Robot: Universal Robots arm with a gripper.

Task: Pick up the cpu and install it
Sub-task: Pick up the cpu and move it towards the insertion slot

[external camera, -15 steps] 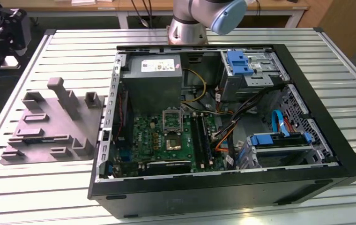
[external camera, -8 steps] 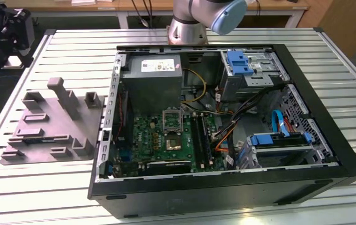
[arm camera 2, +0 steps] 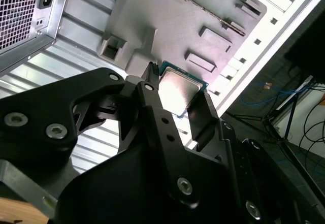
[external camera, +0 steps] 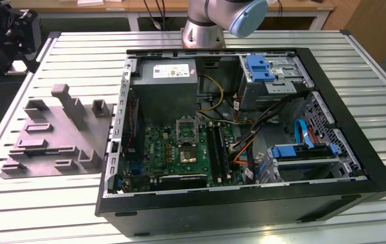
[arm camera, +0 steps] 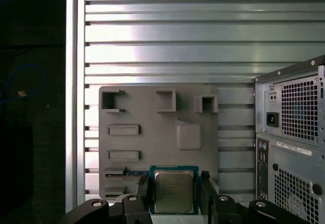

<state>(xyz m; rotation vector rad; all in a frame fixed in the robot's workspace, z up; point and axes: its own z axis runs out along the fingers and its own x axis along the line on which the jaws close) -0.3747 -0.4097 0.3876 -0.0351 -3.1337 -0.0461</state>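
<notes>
While the black two-fingered gripper point(arm camera: 174, 186) is clamped on the cpu point(arm camera: 174, 192), a small flat square chip with a pale silvery metal top and a green rim, the first wrist view shows its fingers point(arm camera: 142, 187) pressing two opposite edges. The chip hangs over the big grey plastic tray with upright blocks point(external camera: 51, 137), which lies at the exterior view's left. Doing this step well likely means keeping the chip level, holding it by the edges only, and clearing the blocks without a knock. Right of the tray lies the open black computer case point(external camera: 355, 152), its green circuit board point(external camera: 169, 152) facing up beside a grey power-supply box point(external camera: 169, 86). Everything rests on a ribbed silvery metal table point(external camera: 77, 46). Wooden benches point(external camera: 146, 5) line the upper edge of the exterior view.
</notes>
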